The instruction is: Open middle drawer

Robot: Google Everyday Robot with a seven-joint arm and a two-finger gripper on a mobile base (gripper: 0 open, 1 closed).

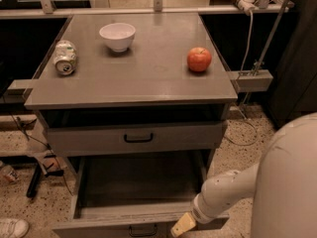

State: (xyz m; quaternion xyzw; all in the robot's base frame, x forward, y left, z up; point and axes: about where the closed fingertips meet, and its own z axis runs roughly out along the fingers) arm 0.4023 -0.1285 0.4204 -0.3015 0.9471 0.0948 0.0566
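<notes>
The middle drawer [99,219] is grey and stands pulled far out below the upper drawer, its inside dark and bare. Its small black bar handle [143,230] shows at the bottom edge of the view. My gripper [182,225] hangs at the end of the white arm [223,195], at the drawer's front edge just right of the handle. Only its yellowish tip shows. The grey drawer above [89,140] with a black handle [138,138] stands out only a little. No lower drawer is in view.
On the grey cabinet top [148,78] lie a crushed can [65,57] at the left, a white bowl [117,35] at the back and a red apple [199,59] at the right. My white body [292,182] fills the lower right. A white shoe [12,227] lies on the speckled floor.
</notes>
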